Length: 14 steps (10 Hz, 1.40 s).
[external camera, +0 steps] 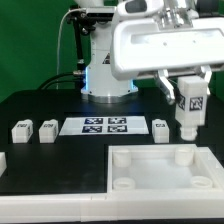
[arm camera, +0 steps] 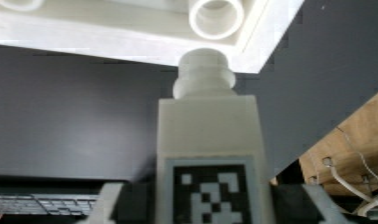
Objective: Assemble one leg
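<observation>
One leg (external camera: 187, 122) hung upright in the exterior view, clamped by the gripper (external camera: 190, 98) above the tray (external camera: 150, 185) near its far corner on that view's right. Three spare legs (external camera: 45, 130) sat near the marker board (external camera: 107, 126).

Wrist view: the gripper (arm camera: 207, 205) pinched the leg (arm camera: 207, 125) at its tagged end, its peg pointing toward a tray socket (arm camera: 216, 15).

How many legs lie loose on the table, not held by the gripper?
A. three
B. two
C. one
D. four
A: the far-left leg, the leg beside it and the leg right of the marker board lie on the table, while the gripper holds the fourth leg upright.
</observation>
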Available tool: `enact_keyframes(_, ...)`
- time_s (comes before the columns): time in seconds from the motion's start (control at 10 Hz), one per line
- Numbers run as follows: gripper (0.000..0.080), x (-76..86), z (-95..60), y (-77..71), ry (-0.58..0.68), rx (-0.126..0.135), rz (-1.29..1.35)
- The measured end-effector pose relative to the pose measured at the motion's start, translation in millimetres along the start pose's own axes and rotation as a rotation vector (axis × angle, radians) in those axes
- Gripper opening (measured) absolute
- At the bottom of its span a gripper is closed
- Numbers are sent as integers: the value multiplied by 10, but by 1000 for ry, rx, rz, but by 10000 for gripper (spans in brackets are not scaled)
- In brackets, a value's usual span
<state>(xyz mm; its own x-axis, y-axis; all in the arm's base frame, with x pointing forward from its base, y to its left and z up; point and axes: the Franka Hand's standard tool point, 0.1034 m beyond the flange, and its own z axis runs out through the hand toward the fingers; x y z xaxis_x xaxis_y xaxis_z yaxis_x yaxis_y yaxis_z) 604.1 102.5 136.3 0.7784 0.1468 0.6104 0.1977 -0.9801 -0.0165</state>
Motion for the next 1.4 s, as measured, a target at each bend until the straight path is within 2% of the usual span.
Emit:
enact_keyframes(0.2, 291, -96, 280, -51, -24, 10, 18)
enact_keyframes(0.3, 291, -98, 357, -75, -26, 12, 29)
enact_keyframes(0.5, 291, -158, 426, -101, -38, 15, 32)
enact_keyframes(1.4, 291, -283, 532, -69, -56, 13, 34)
